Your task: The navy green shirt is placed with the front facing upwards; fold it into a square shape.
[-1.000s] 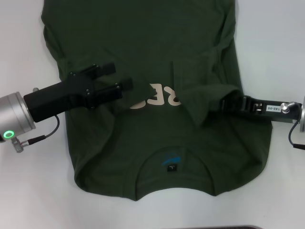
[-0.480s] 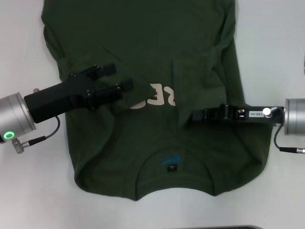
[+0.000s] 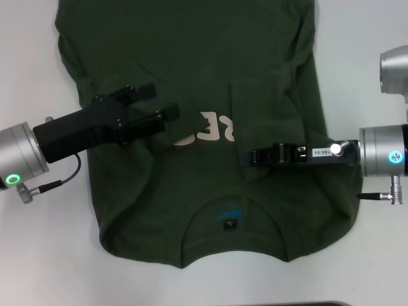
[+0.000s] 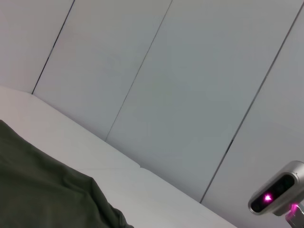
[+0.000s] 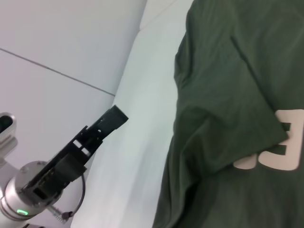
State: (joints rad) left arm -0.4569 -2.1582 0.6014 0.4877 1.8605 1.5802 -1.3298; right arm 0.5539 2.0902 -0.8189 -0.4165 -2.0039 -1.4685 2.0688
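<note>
You have little around the navy green shirt (image 3: 191, 127): it lies spread on a plain white surface (image 3: 38, 255), and beyond that surface's far edge the left wrist view shows only pale wall panels (image 4: 166, 85) and a small silver device with a magenta light (image 4: 280, 194). The shirt is front up, its round collar (image 3: 228, 220) at the near edge with a small black-and-blue tag (image 3: 228, 217) inside it, and pale cream block letters (image 3: 213, 127) across the chest. Both short sleeves are folded in over the chest, and each hides part of the lettering, so you read only a few letters between them. The left gripper (image 3: 167, 113) reaches in from the left side of the shirt and hovers in the air above the shirt; its fingers look spread, one well above the other, and they touch no cloth. The right gripper (image 3: 254, 156) comes in low from the right side of the shirt, at the lower part of the folded right sleeve, its fingers drawn together, though whether they grip any cloth you cannot tell.
</note>
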